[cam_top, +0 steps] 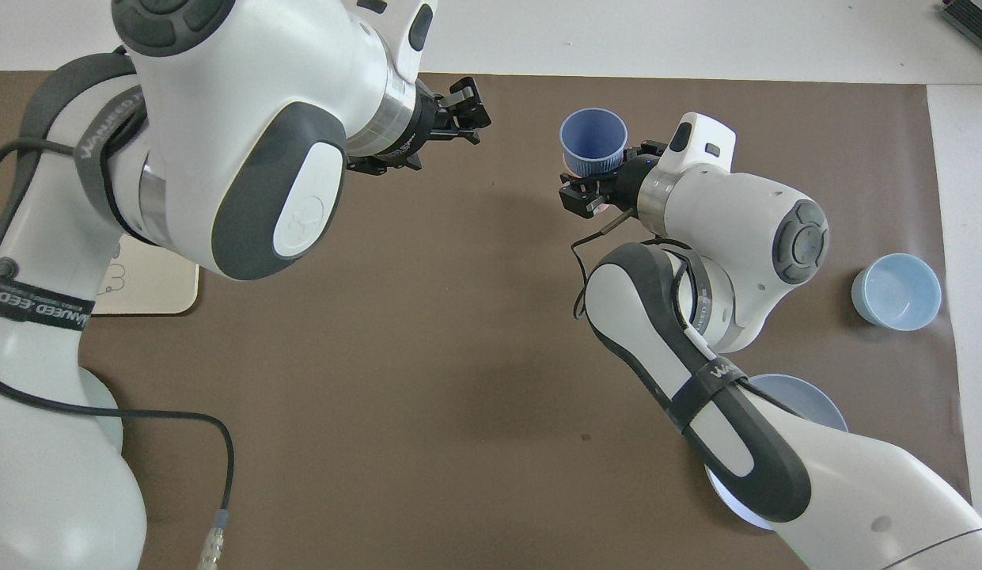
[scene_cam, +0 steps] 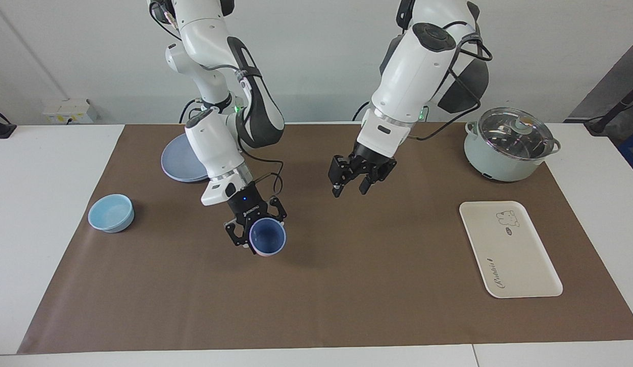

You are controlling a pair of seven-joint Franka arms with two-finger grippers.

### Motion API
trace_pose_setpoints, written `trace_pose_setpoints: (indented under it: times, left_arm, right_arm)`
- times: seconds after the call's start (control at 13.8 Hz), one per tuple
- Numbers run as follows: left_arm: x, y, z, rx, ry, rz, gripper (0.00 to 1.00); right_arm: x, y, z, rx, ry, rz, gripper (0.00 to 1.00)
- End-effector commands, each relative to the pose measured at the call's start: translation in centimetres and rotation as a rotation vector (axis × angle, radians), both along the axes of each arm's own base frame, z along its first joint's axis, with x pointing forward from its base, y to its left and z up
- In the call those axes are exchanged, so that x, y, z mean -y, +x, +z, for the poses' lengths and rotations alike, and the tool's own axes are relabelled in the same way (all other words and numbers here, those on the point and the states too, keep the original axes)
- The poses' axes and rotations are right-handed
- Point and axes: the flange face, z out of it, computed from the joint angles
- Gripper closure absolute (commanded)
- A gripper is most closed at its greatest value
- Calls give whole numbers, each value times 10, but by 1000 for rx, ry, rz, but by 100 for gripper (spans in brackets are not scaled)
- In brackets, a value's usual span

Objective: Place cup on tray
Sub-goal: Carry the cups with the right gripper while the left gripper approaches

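We see glossy white arm shells with dark grey joint pads, black cables strapped alongside, and black grippers: left gripper (scene_cam: 351, 184), right gripper (scene_cam: 255, 227).

Table (scene_cam: 51, 214) carries mat (scene_cam: 347, 306), bowl (scene_cam: 111, 212), plate (scene_cam: 181, 160), pot (scene_cam: 509, 144), tray (scene_cam: 515, 260).

A light-blue bowl (scene_cam: 111, 212), a round blue plate (scene_cam: 179, 162) and a glass-lidded pot (scene_cam: 509, 144) sit on brown matting (scene_cam: 347, 285).
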Motion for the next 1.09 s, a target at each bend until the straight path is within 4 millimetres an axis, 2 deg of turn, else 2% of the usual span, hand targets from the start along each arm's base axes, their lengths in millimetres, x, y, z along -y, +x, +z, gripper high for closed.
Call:
trace_pose_setpoints:
  times: [0.0, 0.07, 0.22, 0.44, 0.65, 0.8, 0.94, 1.02]
  left_arm:
    - [1, 4, -3, 16, -15, 31, 29]
    - [4, 8, -13, 16, -41, 39, 30]
    - [7, 22, -29, 17, -113, 75, 34]
    - [7, 29, -36, 13, -154, 124, 38]
    - [8, 33, -49, -9, -145, 152, 45]
    - [2, 31, -67, -47, -99, 151, 53]
    - [3, 30, -68, -38, -81, 148, 54]
    - [8, 29, -78, -48, -78, 144, 54]
  right_arm:
    - [-15, -6, 9, -20, -20, -44, 100]
    - [-17, -8, 8, -23, -16, -47, 100]
    - [-42, -21, 5, -35, 8, -52, 100]
    - [-68, -36, 3, -56, 36, -64, 100]
    - [-72, -41, 1, -62, 37, -63, 100]
    - [-74, -42, 1, -64, 36, -60, 100]
    - [-75, -43, 1, -63, 34, -57, 100]
    - [-75, -43, 1, -56, 17, -46, 100]
